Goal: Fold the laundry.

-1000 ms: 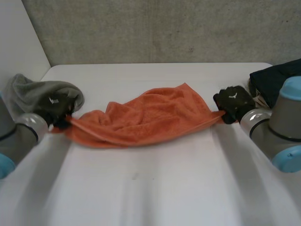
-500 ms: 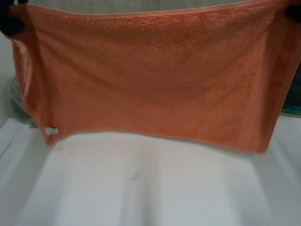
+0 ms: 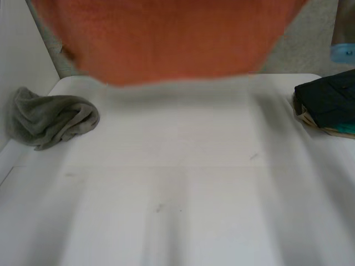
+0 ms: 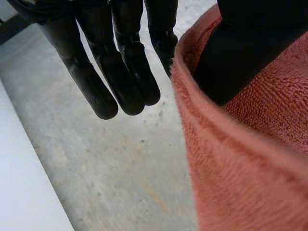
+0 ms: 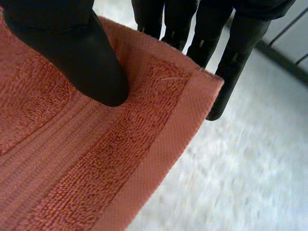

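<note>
The near part of the white table (image 3: 177, 221) is seen bare across its width. Farther in, a crumpled grey cloth (image 3: 52, 117) lies at the table's left edge, and a dark folded pile (image 3: 327, 102) sits at its right edge, well apart from it.

Beyond both, the orange towel (image 3: 166, 39) is held up in the air above the far part of the table. Its lower hem hangs clear of the surface, in front of the grey wall.

In the left wrist view, a rolled edge of the towel (image 4: 250, 159) is pinched by the left hand (image 4: 120, 62), thumb on one face and straight fingers on the other. Whether that point is a corner cannot be told. In the right wrist view, a corner of the towel (image 5: 72, 168) is gripped by the right hand (image 5: 72, 53), the thumb pressed on top and the fingers behind the hem.

The towel's long axis is judged to run left to right between the two hands, with the cloth hanging below them. Neither hand is placed nearer than the other. The bare table lies below and nearer than the towel, so a lay-down would probably call for both ends to be lowered together, the hem touching first.
</note>
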